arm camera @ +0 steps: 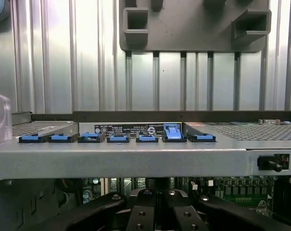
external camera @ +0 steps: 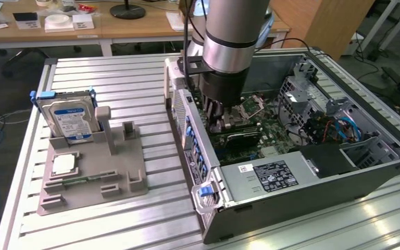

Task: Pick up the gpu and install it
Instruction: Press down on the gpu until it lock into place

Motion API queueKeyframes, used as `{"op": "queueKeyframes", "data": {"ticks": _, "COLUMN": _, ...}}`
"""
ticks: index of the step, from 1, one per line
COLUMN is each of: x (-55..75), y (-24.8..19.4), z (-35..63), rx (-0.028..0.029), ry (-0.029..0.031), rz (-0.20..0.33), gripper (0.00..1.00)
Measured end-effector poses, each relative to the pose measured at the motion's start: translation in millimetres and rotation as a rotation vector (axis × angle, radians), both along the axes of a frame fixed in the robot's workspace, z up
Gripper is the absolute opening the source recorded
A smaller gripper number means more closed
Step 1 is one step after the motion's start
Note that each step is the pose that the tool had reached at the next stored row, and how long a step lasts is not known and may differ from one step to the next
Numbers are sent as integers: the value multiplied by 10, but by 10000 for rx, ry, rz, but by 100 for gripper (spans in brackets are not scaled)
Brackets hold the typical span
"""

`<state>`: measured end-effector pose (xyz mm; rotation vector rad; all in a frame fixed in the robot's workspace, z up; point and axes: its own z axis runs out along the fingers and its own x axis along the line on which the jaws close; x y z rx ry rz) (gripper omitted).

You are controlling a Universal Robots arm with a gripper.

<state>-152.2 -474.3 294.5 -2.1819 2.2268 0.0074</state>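
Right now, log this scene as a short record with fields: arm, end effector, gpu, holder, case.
arm: reaching down into the open computer case
end effector: end effector shut, low over the motherboard
gpu: dark card lies by the fingertips inside the case; it is not gripped; whether it is seated cannot be told
holder: grey fixture on the slatted table, holding the hard drive upright and a cpu lying flat
case: side open, blue slot clips along the rear edge, one clip raised

A robotics lab: slotted aluminium table [external camera: 116, 78], opened computer case [external camera: 311, 172], cluttered wooden desks [external camera: 116, 26] behind.
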Motion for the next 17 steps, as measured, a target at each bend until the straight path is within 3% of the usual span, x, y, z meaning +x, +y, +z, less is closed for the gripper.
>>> {"op": "queueKeyframes", "data": {"ticks": 4, "x": 0, "y": 68, "z": -20, "rx": -21, "ry": 10, "rz": 3, "gripper": 11}}
{"op": "queueKeyframes", "data": {"ticks": 12, "x": 0, "y": 72, "z": -61, "rx": -31, "ry": 92, "rz": 17, "gripper": 11}}
{"op": "queueKeyframes", "data": {"ticks": 17, "x": 131, "y": 74, "z": -79, "rx": -30, "ry": 251, "rz": 18, "gripper": 11}}
